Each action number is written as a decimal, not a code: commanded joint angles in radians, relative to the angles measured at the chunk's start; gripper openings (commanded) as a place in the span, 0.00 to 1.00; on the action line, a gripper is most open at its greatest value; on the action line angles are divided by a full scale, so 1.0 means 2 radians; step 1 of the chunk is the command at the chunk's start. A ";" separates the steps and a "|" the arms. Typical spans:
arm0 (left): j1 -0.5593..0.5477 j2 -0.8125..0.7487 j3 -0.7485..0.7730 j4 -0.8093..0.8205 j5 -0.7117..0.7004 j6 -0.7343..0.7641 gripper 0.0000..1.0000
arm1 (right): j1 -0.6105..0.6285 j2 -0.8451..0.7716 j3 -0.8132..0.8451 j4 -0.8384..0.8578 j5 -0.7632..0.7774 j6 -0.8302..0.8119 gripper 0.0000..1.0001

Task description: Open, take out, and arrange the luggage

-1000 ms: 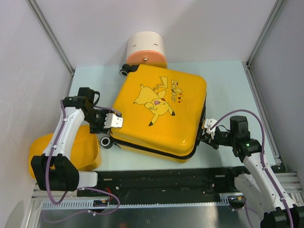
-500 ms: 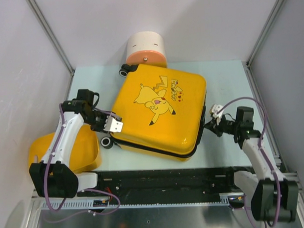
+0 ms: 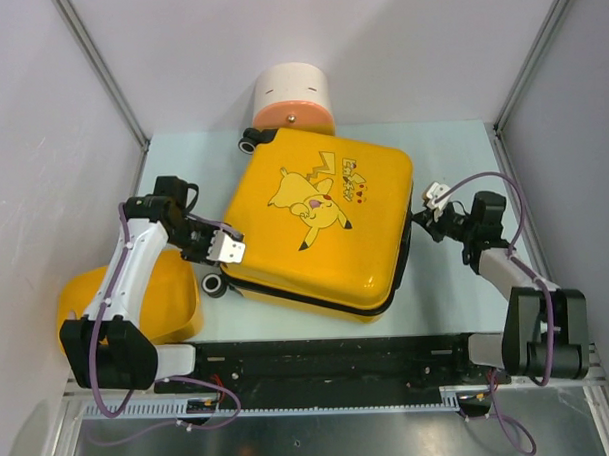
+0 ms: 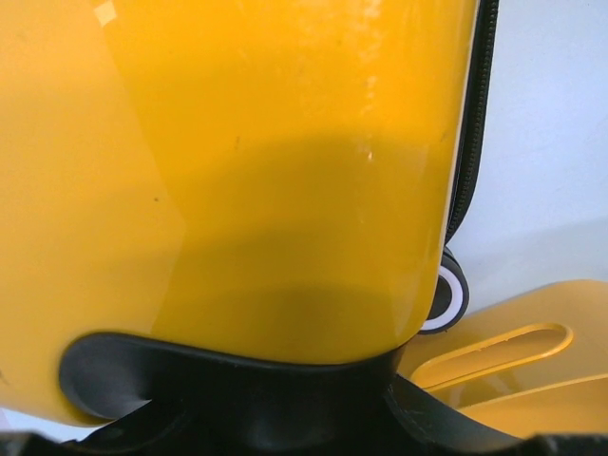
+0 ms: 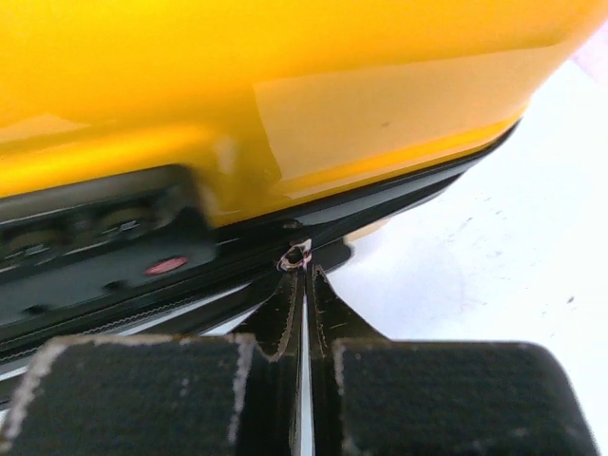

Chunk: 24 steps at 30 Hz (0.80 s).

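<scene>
Working the open step. Right gripper [image 5: 304,275]: fingers are pressing together on what looks like the zipper pull [image 5: 295,256], right at the tips, on the black zipper [image 5: 408,190] running along the luggage [image 3: 319,222] side seam. Left gripper [image 3: 228,249] is sitting at the opposite corner, with the shell lying just above its lower finger [image 4: 237,380] and a wheel [image 4: 445,296] beside it. I can't tell if it's clamping or only bracing.

The luggage is lying flat on the table [image 3: 452,153], closed, print up.

Next, I reckon: letting go with the left gripper, then lifting the lid at its corner while the right is staying at the side seam. Risk is the pull slipping out of the tips.

Around:
- The yellow tub [image 3: 167,293] is sitting behind the left fingers, just beside that wheel, probably crowding the arm.
- The cream-and-orange container [image 3: 292,98] is standing just beyond the luggage's far edge and may be blocking the lid swing.
</scene>
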 commanded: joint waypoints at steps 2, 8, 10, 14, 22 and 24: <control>0.006 0.045 -0.032 0.020 -0.042 0.072 0.00 | 0.002 0.060 0.051 0.145 0.027 0.026 0.00; 0.008 0.034 0.000 0.027 -0.013 0.027 0.58 | 0.015 0.066 0.068 0.117 0.003 0.008 0.00; 0.008 0.024 0.022 0.027 0.015 -0.028 0.80 | 0.017 0.062 0.067 0.092 -0.001 0.001 0.00; 0.011 0.001 0.102 0.027 0.062 -0.146 0.94 | 0.016 0.053 0.067 0.064 -0.011 -0.008 0.00; 0.059 0.083 0.281 0.034 0.196 -0.441 1.00 | 0.032 0.038 0.067 0.023 -0.028 -0.042 0.00; 0.060 0.118 0.335 0.034 0.220 -0.492 1.00 | 0.036 0.036 0.068 0.016 -0.027 -0.049 0.00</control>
